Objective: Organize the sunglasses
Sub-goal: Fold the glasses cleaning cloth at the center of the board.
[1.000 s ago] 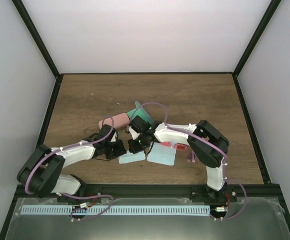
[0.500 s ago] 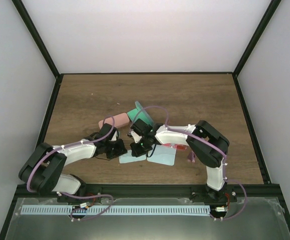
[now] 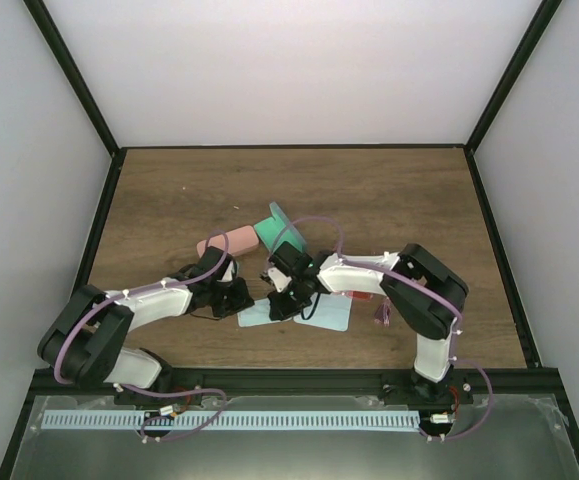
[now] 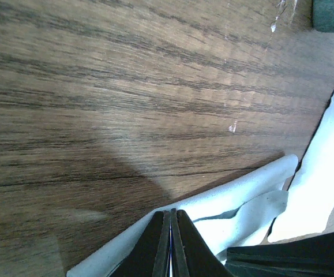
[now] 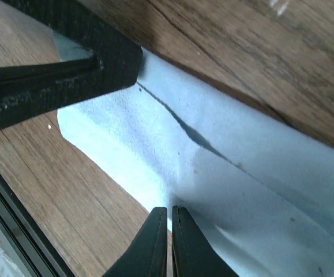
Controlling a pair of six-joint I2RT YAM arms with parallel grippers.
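Red sunglasses (image 3: 364, 296) mostly hidden, cloth (image 5: 241, 173) pinched

Bright even overhead light, soft shadows, overexposed glare and blur in wrist close-ups

I have open room along the desk's (image 3: 399, 190) far edge and both far corners. Mid-desk toward the near edge, pink case (image 3: 226, 243), green case (image 3: 287, 228), pale cloth (image 3: 257, 318), red sunglasses (image 3: 361, 296) and my left arm (image 3: 149, 305) and right arm (image 3: 364, 272) block me.

Wooden table (image 3: 389, 190), pink case (image 3: 224, 243), teal case (image 3: 275, 227), pale blue cloths (image 3: 327, 313)
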